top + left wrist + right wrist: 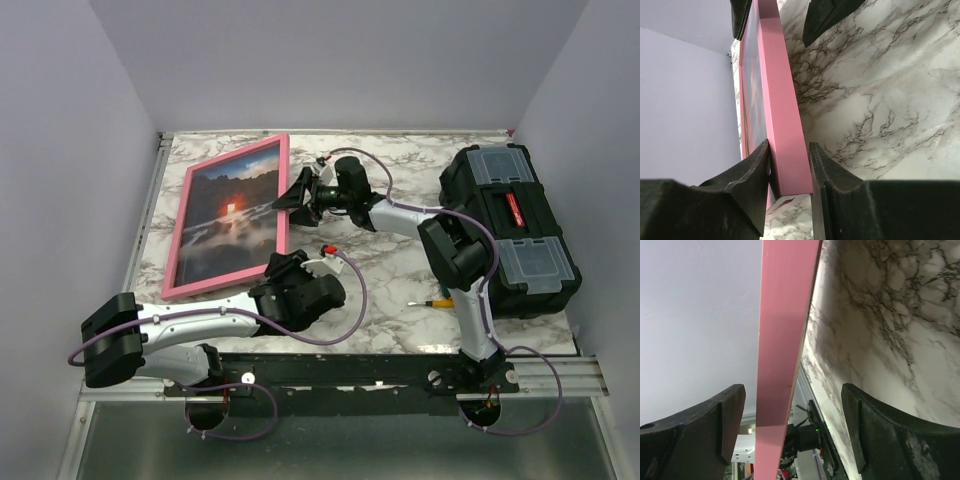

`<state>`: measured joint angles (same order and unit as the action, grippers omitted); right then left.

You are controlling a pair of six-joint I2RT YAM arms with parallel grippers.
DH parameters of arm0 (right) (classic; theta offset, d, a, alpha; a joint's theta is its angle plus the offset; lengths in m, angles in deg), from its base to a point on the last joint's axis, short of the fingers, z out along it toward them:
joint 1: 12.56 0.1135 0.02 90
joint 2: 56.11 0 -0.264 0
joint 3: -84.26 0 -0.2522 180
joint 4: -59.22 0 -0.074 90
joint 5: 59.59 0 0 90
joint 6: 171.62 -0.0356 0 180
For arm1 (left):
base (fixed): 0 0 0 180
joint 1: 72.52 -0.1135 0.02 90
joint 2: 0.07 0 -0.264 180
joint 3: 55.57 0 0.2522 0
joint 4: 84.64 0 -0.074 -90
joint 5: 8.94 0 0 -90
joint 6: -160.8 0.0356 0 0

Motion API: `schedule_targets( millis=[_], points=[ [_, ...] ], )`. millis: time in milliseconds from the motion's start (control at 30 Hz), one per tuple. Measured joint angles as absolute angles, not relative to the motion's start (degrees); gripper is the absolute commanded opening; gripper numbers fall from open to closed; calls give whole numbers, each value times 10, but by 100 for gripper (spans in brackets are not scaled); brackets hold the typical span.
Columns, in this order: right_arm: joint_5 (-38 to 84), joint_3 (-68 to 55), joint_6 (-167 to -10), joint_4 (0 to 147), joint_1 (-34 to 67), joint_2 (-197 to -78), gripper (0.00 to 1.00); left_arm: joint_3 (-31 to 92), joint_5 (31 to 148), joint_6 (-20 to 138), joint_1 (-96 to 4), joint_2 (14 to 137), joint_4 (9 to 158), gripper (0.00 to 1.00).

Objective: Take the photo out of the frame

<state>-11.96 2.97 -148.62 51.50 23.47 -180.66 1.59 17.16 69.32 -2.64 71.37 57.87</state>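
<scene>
Photo (232, 215) of the sunset seascape sits fully inside the pink frame (283, 190), so the removal itself is not yet done. Left of the black toolbox (510, 225), the frame is tilted up from the marble surface (390, 270). Its picture side faces away from the toolbox, and the long edge nearer the toolbox is raised.

The left claw (280, 265) is closed on the near end of that raised edge, with 1 pad pressed against each face of the pink moulding. The right claw (297, 190) straddles the same edge farther along. It is spread wide, with clear gaps on both sides, and grips nothing.

By my reading, only the setup is complete: the frame is lifted and secured by 1 arm. Everything that matters remains. The back has to be reached, the backing released, and the print slid out. No view shows the frame's back, so I cannot tell how it is fastened.
</scene>
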Motion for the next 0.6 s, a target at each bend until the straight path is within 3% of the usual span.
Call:
schedule_targets(
  millis=[267, 467, 533, 600],
  points=[
    [-118, 67, -1492, 509, 248, -1817, 47, 16, 172, 686, -23, 706, 570, 10],
    [-104, 76, -1489, 544, 254, -1817, 14, 18, 170, 669, -17, 706, 552, 12],
    [-103, 78, -1506, 564, 254, -1816, 5, 18, 174, 663, -15, 707, 545, 19],
    [-99, 78, -1508, 579, 254, -1816, 1, 18, 175, 662, -15, 708, 541, 35]
  ],
)
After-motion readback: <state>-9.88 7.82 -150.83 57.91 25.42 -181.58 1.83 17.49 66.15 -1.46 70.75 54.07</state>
